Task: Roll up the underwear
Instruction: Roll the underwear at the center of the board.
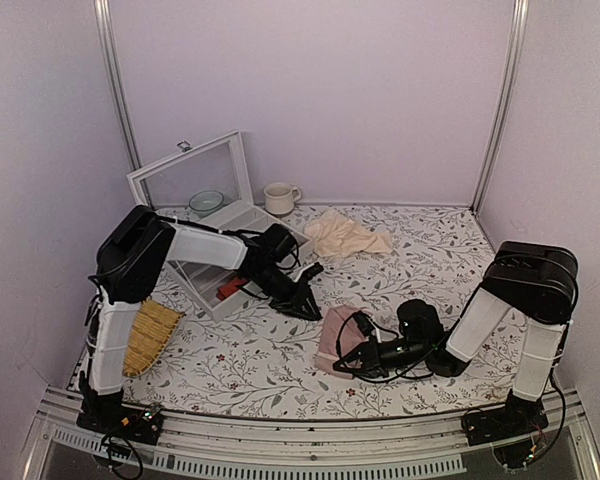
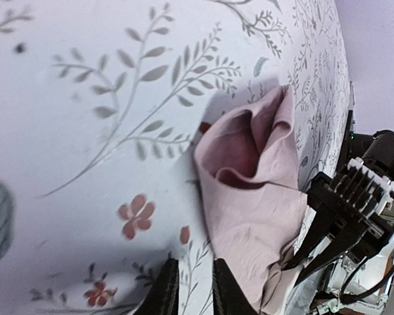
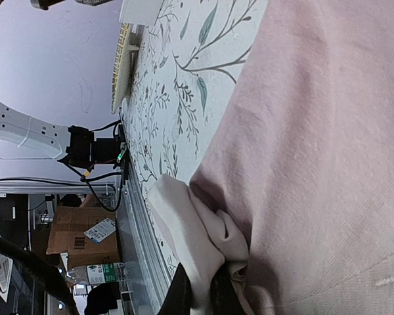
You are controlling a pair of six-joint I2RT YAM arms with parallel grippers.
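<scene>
- Progress check: the dusty-pink fabric briefs with the cream waistband (image 1: 332, 330) sit near the near edge of the table, a bit right of the middle. They're bunched into a compact lump instead of lying flat.
- I'd call it partway done. The left wrist view shows a loose fold with an open loop at 1 end, so it's not a tight roll yet.
- The right gripper (image 3: 202, 295) has its 2 fingers pinched on the cream waistband edge (image 3: 190, 236), with the pink cloth spread right beside it.
- The left gripper (image 2: 196, 289) hangs just beside the briefs on their far-left side. There's a narrow gap between its fingers with only tablecloth showing through, so it's holding nothing.
- My guess at what's left: tighten the roll over that loose loop, then let go without it springing open.
- Other stuff: a white-framed box with a clear lid (image 1: 195, 180) stands propped open towards the far-left corner.
- A small red fabric bundle (image 1: 232, 288) lies in the box's tray.
- A cream mug (image 1: 278, 197) and a pale green bowl (image 1: 207, 202) sit at the far edge.
- A plain pale beige cloth (image 1: 345, 237) is crumpled near the far edge around the middle, and a yellow woven mat (image 1: 150, 335) sits by the left edge.
- Nothing's crowding the briefs. The box and beige cloth are well apart from them, so the only tight spot I see is the 2 grippers working close together.
</scene>
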